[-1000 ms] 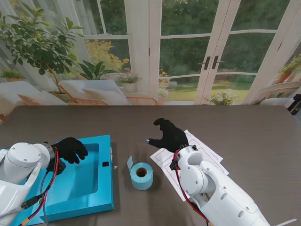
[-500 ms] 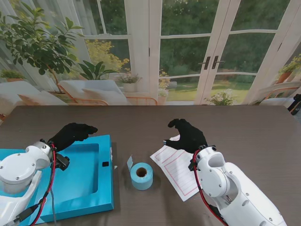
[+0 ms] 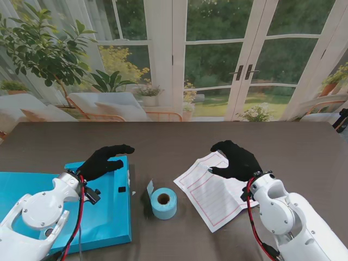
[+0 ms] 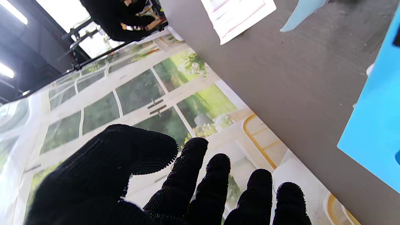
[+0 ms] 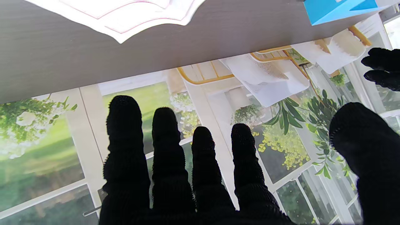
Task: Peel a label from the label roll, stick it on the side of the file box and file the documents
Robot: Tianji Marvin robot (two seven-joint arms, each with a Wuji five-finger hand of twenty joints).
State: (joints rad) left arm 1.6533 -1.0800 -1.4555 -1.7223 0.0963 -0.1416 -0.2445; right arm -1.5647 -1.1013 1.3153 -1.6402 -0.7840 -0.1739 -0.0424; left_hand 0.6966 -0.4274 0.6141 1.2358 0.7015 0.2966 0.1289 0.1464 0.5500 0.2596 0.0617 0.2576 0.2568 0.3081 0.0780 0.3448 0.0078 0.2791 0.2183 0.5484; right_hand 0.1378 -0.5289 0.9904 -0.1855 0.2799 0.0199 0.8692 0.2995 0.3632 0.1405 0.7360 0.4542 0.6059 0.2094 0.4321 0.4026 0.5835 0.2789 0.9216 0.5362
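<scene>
Empty robot hands [image 3: 106, 161] over table [image 3: 163, 138]

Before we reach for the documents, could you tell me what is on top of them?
The right hand hovers over the far right part of the documents, open and holding nothing. What lies under it is hidden; the rest is bare.

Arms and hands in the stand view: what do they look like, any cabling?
Both arms are glossy white, rounded shells. Each ends in a five-finger hand in a black knit glove: left hand, right hand. Red and black cables run along each wrist.
</scene>
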